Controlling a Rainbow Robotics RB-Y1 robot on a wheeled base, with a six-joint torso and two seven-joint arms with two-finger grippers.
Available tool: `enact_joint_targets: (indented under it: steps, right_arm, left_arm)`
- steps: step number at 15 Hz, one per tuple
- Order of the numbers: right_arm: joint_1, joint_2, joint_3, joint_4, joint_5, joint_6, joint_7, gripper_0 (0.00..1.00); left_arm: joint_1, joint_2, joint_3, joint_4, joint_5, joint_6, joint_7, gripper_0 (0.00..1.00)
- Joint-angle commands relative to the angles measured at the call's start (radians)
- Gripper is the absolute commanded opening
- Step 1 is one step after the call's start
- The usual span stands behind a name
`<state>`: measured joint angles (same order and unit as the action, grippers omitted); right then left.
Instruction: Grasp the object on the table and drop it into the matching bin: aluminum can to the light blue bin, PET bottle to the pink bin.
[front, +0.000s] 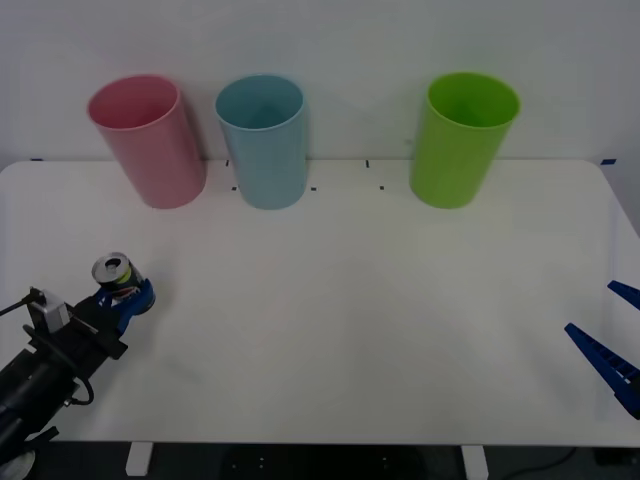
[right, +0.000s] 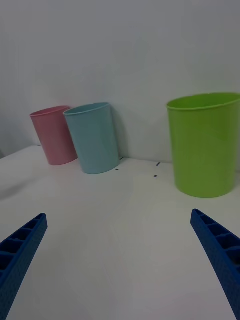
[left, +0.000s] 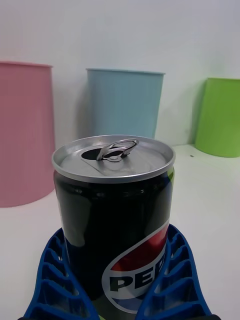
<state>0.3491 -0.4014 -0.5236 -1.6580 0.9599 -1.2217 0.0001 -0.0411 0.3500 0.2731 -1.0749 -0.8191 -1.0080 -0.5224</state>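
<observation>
At the left side of the table (front: 330, 330), your left gripper (front: 128, 297) is clenched around the aluminum can (front: 116, 274); in the left wrist view the blue ribbed fingers (left: 55, 272) curve up against both sides of the can's lower body and touch it. The can stands upright between them. Whether it rests on the tabletop or is just clear of it, you cannot tell.

Judging from that, the grasp is done and the carry is the step in hand. Your next move calls for a lift high enough to clear a bin rim, then a reach forward and slightly right to the light blue bin (front: 262, 140), which stands at the far edge between the pink bin (front: 148, 140) just beside it and the lime green bin (front: 460, 138) well apart. Centre the can over the blue opening before you let go; the pink rim is close.

The can is small, far smaller than the bins, with a silver top, a raised pull tab beside the opening, and a dark body bearing a red, white and blue Pepsi emblem.

Your right gripper (front: 608, 350) waits at the table's near right edge, its fingers spread wide.
</observation>
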Motion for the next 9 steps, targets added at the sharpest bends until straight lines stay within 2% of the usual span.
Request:
enact_joint_targets:
  steps: [1, 6, 9]
  right_arm:
    - [0.000, 0.000, 0.000, 0.000, 0.000, 0.000, 0.000, 1.00]
    - [0.000, 0.000, 0.000, 0.000, 0.000, 0.000, 0.000, 1.00]
    - [0.000, 0.000, 0.000, 0.000, 0.000, 0.000, 0.000, 1.00]
  left_arm:
    - [-0.077, -0.026, 0.002, 0.000, -0.037, 0.019, 0.030, 0.00]
    - [-0.190, -0.028, 0.002, -0.019, -0.084, 0.020, 0.185, 0.00]
    - [-0.197, -0.028, 0.003, -0.135, -0.138, 0.075, 0.318, 0.00]
